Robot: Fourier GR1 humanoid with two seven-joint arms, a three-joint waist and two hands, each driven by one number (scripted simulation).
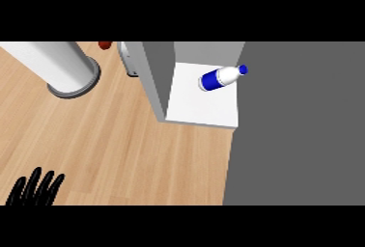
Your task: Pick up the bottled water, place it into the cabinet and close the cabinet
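Bottled water [221, 77] inside cabinet [203, 103], far from left robot hand [34, 189]

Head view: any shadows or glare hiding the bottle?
Head view: flat, even light; no glare on the bottle, which lies fully visible on the white cabinet shelf. No cast shadow under the left hand at the lower edge.

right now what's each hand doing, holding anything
Left hand: open, fingers straight, resting at the lower left edge, holding nothing.
Right hand: not in view.
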